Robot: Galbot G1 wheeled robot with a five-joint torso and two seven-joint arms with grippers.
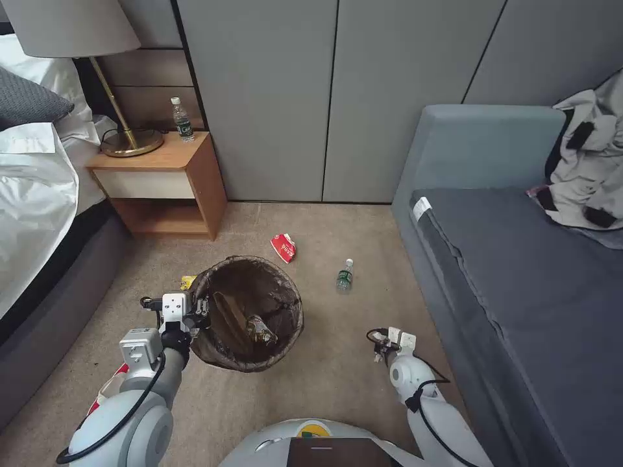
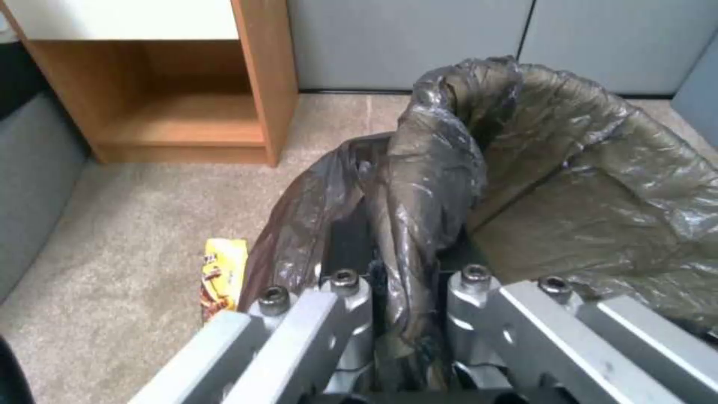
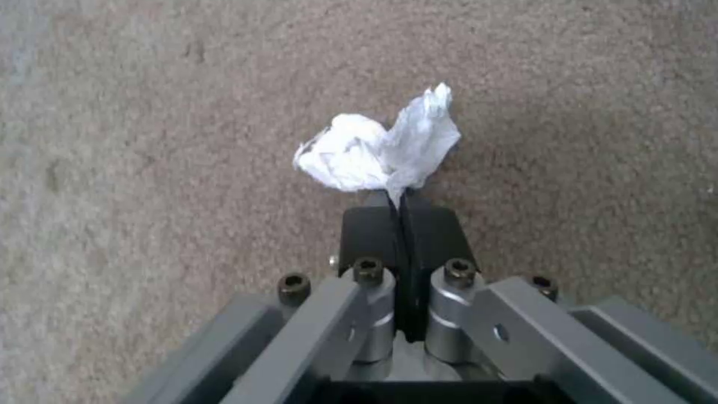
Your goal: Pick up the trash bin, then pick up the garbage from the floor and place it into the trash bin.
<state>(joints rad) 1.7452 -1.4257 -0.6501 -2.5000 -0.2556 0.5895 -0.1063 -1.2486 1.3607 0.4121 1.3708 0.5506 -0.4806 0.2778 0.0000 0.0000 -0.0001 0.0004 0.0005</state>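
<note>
Now I have the left gripper (image 1: 202,310) clamped on the rim of the round bin with its crinkled dark bag (image 1: 250,311), held over the carpet. My right gripper (image 3: 400,210) is pinched shut on a crumpled white paper wad (image 3: 374,151). Next, I judge, comes swinging it across over the bin's mouth.

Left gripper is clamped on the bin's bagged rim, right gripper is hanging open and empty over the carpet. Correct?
Not quite. The left gripper is clamped on the trash bin at its bagged rim, but the right gripper is not open or empty: the right wrist view shows its fingers closed on a crumpled white paper over the carpet.
</note>
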